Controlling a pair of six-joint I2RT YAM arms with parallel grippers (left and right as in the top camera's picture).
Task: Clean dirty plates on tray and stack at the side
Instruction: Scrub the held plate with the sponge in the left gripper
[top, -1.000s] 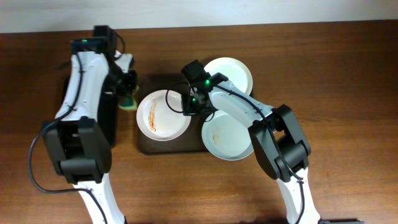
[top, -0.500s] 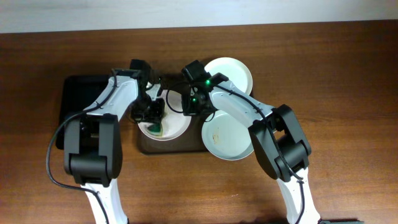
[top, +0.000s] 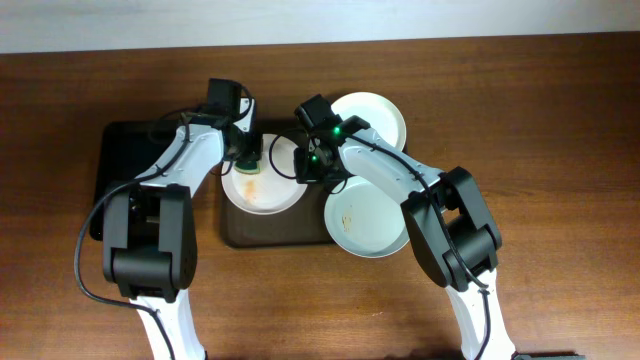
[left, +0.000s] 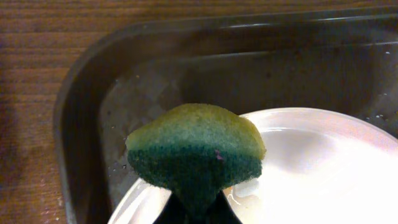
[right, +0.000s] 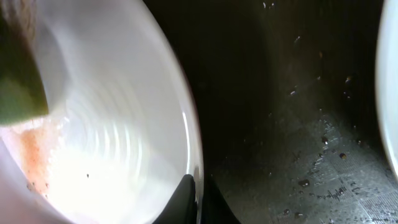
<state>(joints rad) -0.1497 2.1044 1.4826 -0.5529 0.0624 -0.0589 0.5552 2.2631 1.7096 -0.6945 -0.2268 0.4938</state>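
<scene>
Three white plates show in the overhead view. The left plate (top: 268, 188) lies on the dark brown tray (top: 300, 230) and bears an orange smear. My left gripper (top: 245, 158) is shut on a green and yellow sponge (left: 196, 149) pressed on that plate's far left part (left: 311, 162). My right gripper (top: 309, 170) is shut on the same plate's right rim (right: 186, 124). A second plate (top: 365, 222) with faint streaks lies at the tray's right end. A third plate (top: 372, 118) lies at the tray's back right corner.
A glossy black tray (top: 130, 160) lies on the wooden table left of the brown tray. The brown tray's wet floor (right: 298, 124) shows right of the held rim. A wall edge runs along the table's far side.
My left gripper brought the sponge from beside the tray onto the left plate, then moved it from the plate's near left part to its far left part. The orange streaks are now smeared. The right arm stayed put.
</scene>
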